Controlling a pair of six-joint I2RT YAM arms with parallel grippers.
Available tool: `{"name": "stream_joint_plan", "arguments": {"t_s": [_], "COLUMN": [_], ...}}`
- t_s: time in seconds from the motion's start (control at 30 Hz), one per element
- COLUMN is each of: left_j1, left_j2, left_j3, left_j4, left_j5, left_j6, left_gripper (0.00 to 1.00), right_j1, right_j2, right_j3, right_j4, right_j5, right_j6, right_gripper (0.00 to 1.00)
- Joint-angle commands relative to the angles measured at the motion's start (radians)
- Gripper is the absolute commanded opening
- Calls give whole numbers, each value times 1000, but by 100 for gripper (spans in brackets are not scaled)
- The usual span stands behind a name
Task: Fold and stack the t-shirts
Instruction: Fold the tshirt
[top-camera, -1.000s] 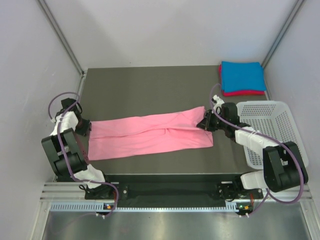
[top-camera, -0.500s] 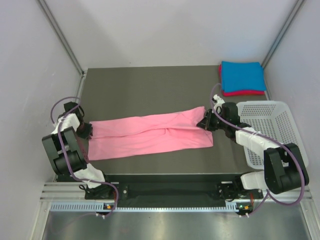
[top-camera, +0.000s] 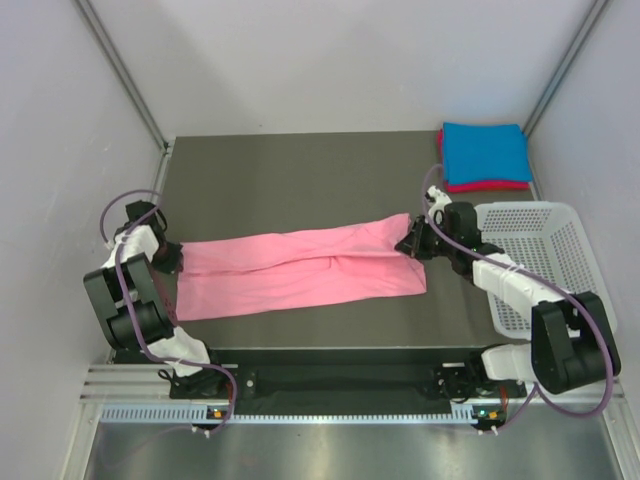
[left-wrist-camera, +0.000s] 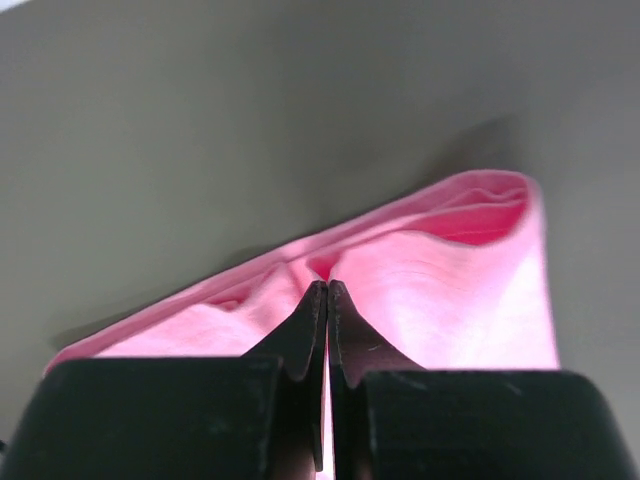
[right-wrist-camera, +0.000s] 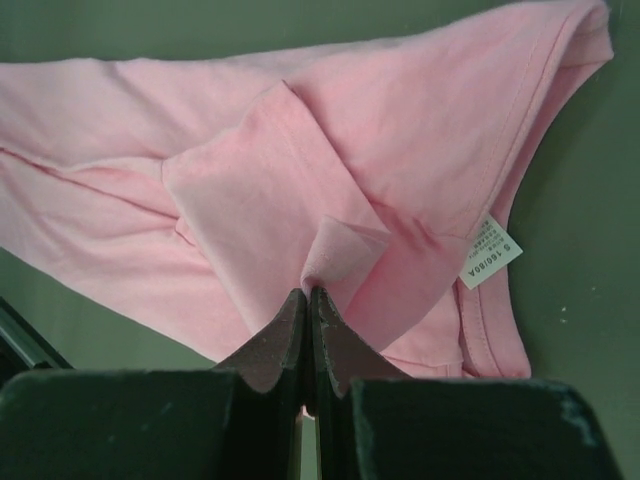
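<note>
Soft pink t-shirt: long folded strip, creased middle.

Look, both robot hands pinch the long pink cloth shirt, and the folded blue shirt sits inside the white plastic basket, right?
No: the top view shows the blue shirt outside the white basket, on the red shirt. Left gripper and right gripper pinch the pink shirt.

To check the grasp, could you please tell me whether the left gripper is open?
No, the left gripper is pinched shut on a fold of the pink shirt.
</note>
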Motion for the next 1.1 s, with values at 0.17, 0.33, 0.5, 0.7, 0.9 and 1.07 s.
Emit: {"name": "stream_joint_plan", "arguments": {"t_s": [0.17,0.33,0.5,0.7,0.9,1.07], "left_j1": [-1,-1,-1,-1,-1,-4], "left_j2": [-28,59,159,292,419,522], "left_j3": [87,146,229,370,510,583], "left_j4": [199,319,399,402,408,482], "left_j5": [190,275,322,332,322,385], "left_j6": [8,-9,4,23,38,-12], "left_gripper": [0,0,0,0,0,0], "right_j1": [10,10,10,12,12,10], "right_j2": [107,261,392,562,725,849], "right_j3": [346,482,627,768,917,998], "right_j4": [1,163,245,314,323,349], "right_j5": [74,-28,-22,-7,62,90], "right_j6": [-7,3,-26,-43,-33,-17], "right_gripper": [0,0,0,0,0,0]}}
